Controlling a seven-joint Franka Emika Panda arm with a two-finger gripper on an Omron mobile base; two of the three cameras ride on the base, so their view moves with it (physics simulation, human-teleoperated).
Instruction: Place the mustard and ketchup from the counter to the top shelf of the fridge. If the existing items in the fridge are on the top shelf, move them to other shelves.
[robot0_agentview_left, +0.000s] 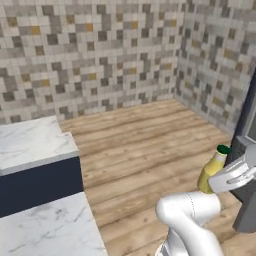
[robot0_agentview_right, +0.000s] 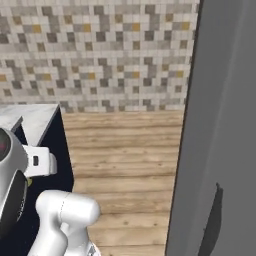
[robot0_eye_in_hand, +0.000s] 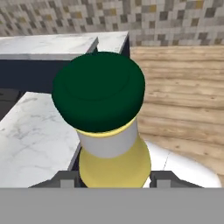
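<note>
The mustard is a slim yellow bottle with a dark green cap, and it stands close up in the hand view. My gripper is shut on its yellow body, one dark finger on each side. In the left base view the mustard hangs tilted in the air at the right, held by the gripper over the wood floor, next to the fridge. The white marble counter lies to the left. The ketchup, the top shelf and the existing items are out of view.
A large grey fridge panel rises along the right of the right base view. Wood floor runs to the mosaic tile walls. Navy cabinet fronts sit under the counter, with a lower marble surface near me.
</note>
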